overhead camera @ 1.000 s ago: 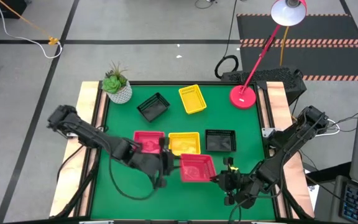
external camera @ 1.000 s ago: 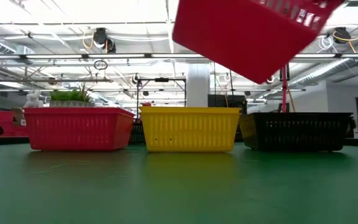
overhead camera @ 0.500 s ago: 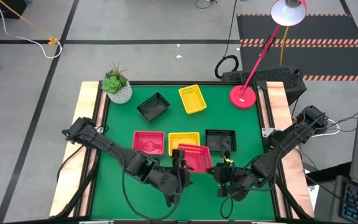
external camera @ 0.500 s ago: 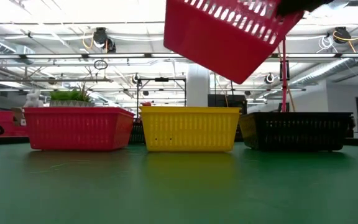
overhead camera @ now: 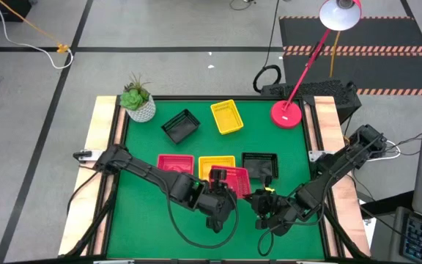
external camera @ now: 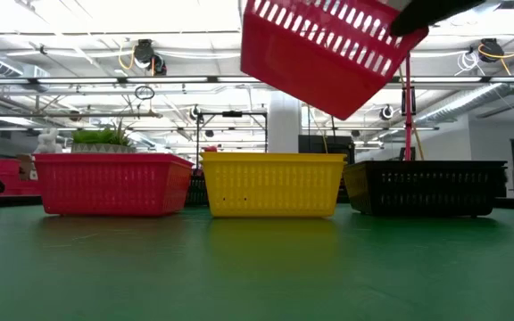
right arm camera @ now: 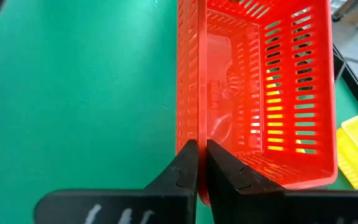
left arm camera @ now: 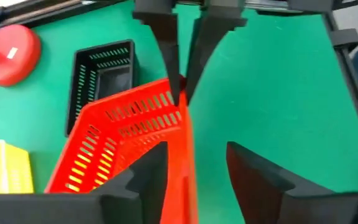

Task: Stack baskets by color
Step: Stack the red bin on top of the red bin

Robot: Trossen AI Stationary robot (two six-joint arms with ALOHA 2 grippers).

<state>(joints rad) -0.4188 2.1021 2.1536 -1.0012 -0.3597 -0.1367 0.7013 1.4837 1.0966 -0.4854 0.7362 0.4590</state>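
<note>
**A:** What's changed in the last second?

**B:** Your left gripper (left arm camera: pixel 196 149) has swung in to the lifted basket (overhead camera: pixel 229 182). Its fingers now straddle one wall, spread apart and not pinching. The basket has drifted back toward the row. It hangs tilted, above where the yellow basket (overhead camera: pixel 215 163) and black basket (overhead camera: pixel 259 164) meet.

**A:** And the right?

**B:** Your right gripper (right arm camera: pixel 197 146) is clamped tight on the rim and carries the whole load.

**A:** Meaning?

**B:** It looks like a handover. Close your left before you free the right. The red basket (overhead camera: pixel 175 166) on the table is probably the target, on your left arm's side.
</note>
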